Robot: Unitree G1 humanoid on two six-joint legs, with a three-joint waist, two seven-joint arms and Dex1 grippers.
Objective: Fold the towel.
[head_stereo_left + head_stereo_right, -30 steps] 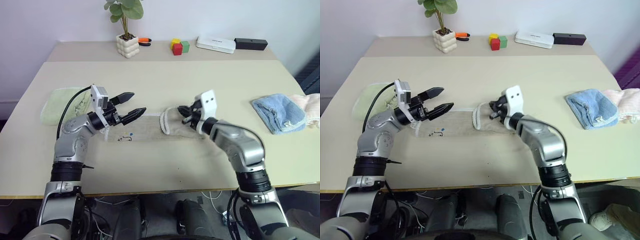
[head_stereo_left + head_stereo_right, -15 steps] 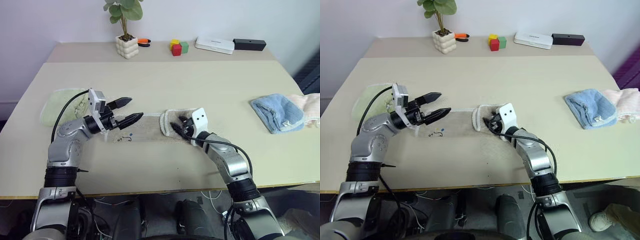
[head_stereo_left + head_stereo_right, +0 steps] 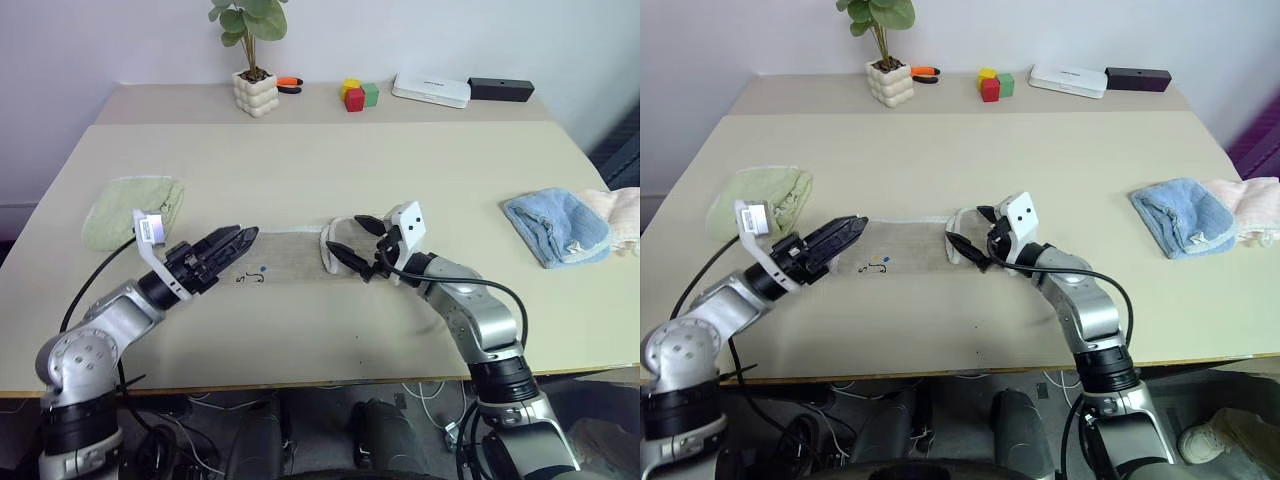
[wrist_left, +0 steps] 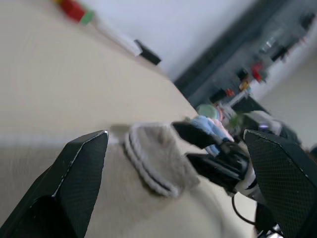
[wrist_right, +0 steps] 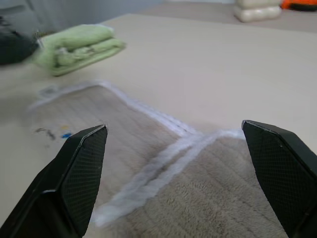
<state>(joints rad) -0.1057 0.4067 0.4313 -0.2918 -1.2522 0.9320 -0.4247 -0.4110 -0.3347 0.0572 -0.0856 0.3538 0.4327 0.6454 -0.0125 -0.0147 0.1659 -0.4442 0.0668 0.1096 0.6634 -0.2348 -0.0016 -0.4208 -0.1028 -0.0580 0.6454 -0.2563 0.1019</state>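
2 black-fingered grippers hang over the middle of the long beige table (image 3: 330, 160), facing each other across the towel (image 3: 290, 258), a beige-tan cloth with white corded edging and a small dark printed motif. The towel lies flat as a narrow strip in the middle of the table, its right end folded over on itself into a thicker roll.

The left gripper (image 3: 228, 246) sits at the strip's left end, fingers spread wide in its wrist view and holding nothing. The right gripper (image 3: 352, 243) sits just over the folded end, its fingers apart with no cloth between them.

A pale green folded towel (image 3: 130, 208) lies well to the left, a light blue crumpled towel (image 3: 558, 227) well to the right. On the far shelf stand a potted plant in a white bumpy pot (image 3: 254, 90) and red, yellow and green blocks (image 3: 357, 94).
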